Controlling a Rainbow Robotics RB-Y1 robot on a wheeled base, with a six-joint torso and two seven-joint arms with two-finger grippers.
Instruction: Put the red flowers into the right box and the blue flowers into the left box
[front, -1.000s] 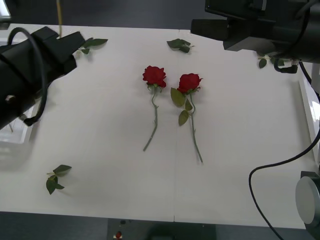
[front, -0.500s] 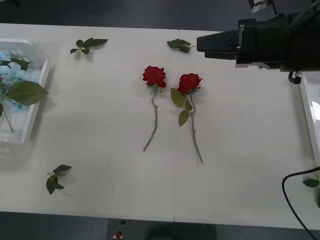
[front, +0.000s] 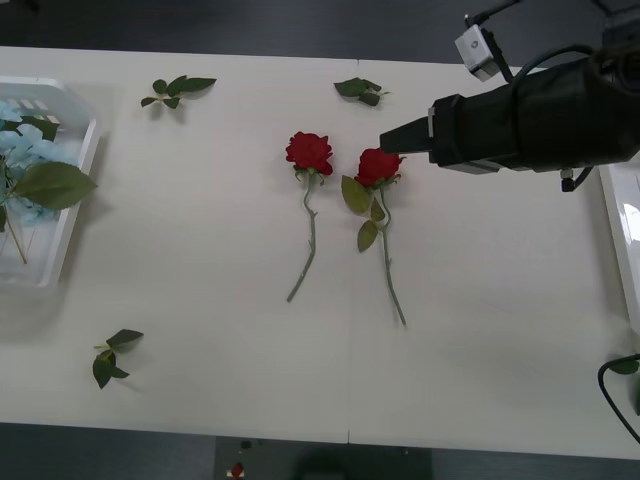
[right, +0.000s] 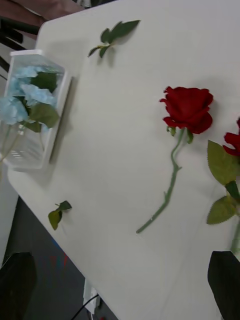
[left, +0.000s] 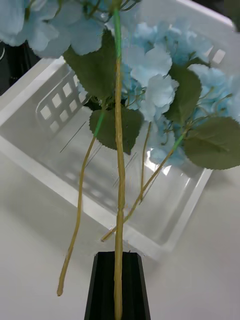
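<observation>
Red roses, two deep-red artificial blooms on thin green stems (front: 309, 152) (front: 378, 165), lie side by side mid-table; right gripper (right: 125, 282), black fingers spread wide, hovers just above & beside the right-hand one. Best approach, by my read: drop onto the stem below the bloom w/ fingers astride it, then carry to shallow white plastic right box (front: 622, 215). Left gripper (left: 118, 285) pinches a pale-blue hydrangea stem (left: 118, 165) over slotted translucent white left box (left: 45, 95), other blue heads already inside

right pincer (front: 385, 141) advanced over right rose (front: 378, 166)
</observation>
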